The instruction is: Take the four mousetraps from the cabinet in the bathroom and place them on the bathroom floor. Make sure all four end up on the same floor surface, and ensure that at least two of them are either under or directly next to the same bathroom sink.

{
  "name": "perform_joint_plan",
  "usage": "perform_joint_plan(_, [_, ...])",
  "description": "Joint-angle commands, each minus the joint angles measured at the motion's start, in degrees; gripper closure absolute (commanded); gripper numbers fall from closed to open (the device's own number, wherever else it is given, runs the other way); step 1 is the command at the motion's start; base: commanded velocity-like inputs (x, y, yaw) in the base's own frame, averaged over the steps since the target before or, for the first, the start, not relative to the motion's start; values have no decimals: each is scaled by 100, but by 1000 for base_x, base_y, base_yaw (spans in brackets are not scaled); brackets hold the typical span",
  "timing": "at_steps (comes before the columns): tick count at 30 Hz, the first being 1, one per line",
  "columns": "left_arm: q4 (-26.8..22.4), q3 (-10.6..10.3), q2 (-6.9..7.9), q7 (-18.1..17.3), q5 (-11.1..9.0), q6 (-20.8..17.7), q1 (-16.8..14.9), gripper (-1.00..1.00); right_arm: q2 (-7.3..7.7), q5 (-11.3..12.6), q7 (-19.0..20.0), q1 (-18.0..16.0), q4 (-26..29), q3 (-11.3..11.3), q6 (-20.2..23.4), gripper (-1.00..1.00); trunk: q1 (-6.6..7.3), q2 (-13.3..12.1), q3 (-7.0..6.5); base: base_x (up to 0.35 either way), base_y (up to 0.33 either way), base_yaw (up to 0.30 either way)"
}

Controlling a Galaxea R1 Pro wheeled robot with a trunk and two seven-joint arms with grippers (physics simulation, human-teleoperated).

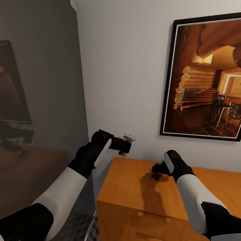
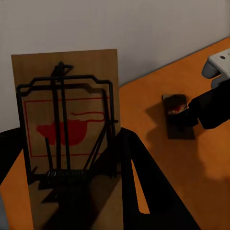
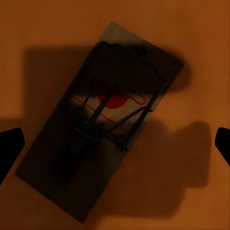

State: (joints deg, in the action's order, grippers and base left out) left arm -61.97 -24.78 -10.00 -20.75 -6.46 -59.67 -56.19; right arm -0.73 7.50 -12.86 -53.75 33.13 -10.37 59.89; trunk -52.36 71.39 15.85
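My left gripper is shut on a mousetrap, a wooden board with a dark wire spring and a red mark, and holds it upright in the air beyond the left back corner of the orange-brown cabinet. A second mousetrap lies flat on the cabinet top, small in the head view. Just above that trap hangs my right gripper. It is open, with its dark fingertips standing wide to either side of the trap and touching nothing.
A framed picture of a log-cabin room hangs on the pale wall behind the cabinet. A dark, glossy panel reflecting the picture stands at the left. Patterned floor tiles show beside the cabinet's left front corner.
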Motion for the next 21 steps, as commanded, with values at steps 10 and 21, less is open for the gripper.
perform_joint_plan(10, [3, -1, 0, 18, -40, -33, -6, 100, -6, 68, -47, -4, 53, -26, 11, -100, 0, 5, 97, 0, 0, 0])
perform_joint_plan(21, [3, -1, 0, 18, -40, -33, -6, 100, -6, 75, -45, -4, 70, -26, 11, -100, 0, 5, 131, 0, 0, 4])
